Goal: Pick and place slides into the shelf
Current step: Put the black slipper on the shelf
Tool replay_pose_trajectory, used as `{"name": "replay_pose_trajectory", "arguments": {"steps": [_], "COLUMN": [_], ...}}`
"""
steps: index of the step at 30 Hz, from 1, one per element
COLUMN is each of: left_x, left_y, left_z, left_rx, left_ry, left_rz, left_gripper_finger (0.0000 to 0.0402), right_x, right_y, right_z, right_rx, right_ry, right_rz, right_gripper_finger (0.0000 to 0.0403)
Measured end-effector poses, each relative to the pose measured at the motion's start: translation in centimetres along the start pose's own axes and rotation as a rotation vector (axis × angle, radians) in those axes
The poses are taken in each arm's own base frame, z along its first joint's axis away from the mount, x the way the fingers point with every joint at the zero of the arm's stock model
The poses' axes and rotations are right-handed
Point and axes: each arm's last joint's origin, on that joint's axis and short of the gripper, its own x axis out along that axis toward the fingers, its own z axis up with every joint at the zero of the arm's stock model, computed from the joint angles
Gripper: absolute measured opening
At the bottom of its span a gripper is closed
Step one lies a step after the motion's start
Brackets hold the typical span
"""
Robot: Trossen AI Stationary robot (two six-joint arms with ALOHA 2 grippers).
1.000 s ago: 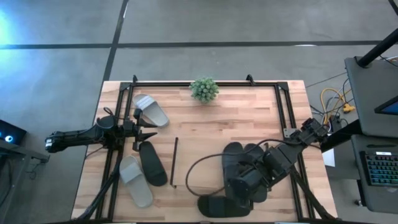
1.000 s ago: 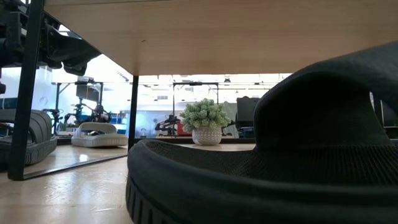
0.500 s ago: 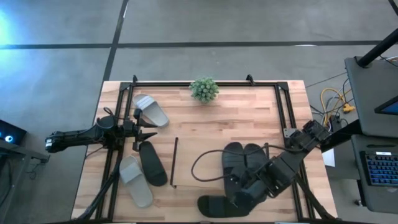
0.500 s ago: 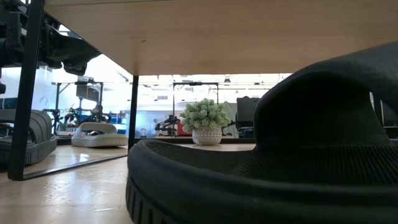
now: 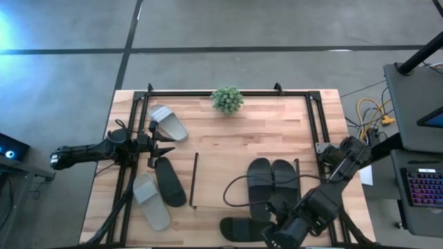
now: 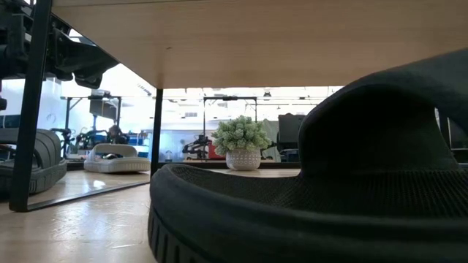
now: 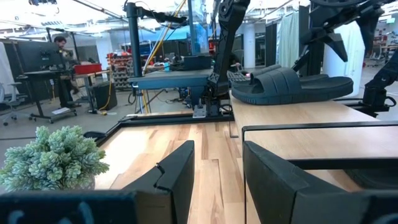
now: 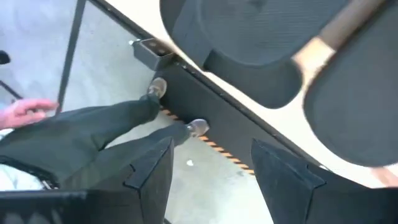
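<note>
Beside right gripper (image 5: 273,237): black slide (image 5: 239,229).

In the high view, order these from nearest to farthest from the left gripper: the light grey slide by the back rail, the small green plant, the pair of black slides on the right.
From the left gripper:
1. Light grey rubber slide, just behind the fingers, left side.
2. Small green potted plant, back edge, centre.
3. Pair of black rubber slides, right half.

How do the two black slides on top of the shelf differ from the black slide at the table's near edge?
The pair of black slides lies side by side on the shelf, pointing away from the near edge; the single black slide lies crosswise on the table by the right gripper. All three are black, with one wide strap.
</note>
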Motion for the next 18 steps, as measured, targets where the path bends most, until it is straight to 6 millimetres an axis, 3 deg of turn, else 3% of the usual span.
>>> {"name": "replay_pose_trajectory", "arguments": {"steps": [7, 13, 18], "left_x": [0.00, -0.02, -0.03], "left_y": [0.00, 0.04, 0.04], "left_z": [-0.01, 0.51, 0.62], "left_rx": [0.001, 0.217, 0.233], "left_ry": [0.000, -0.052, -0.063], "left_rz": [0.000, 0.012, 0.014], "left_gripper_finger": [0.0123, 0.0123, 0.0123], "right_x": [0.32, 0.25, 0.24], "right_y": [0.13, 0.11, 0.05], "right_z": [0.00, -0.08, -0.66], "right_rx": [-0.070, -0.073, -0.082], "right_ry": [0.001, 0.002, 0.011], "right_rz": [0.014, 0.016, 0.022], "right_gripper_finger": [0.0205, 0.0205, 0.0205]}}
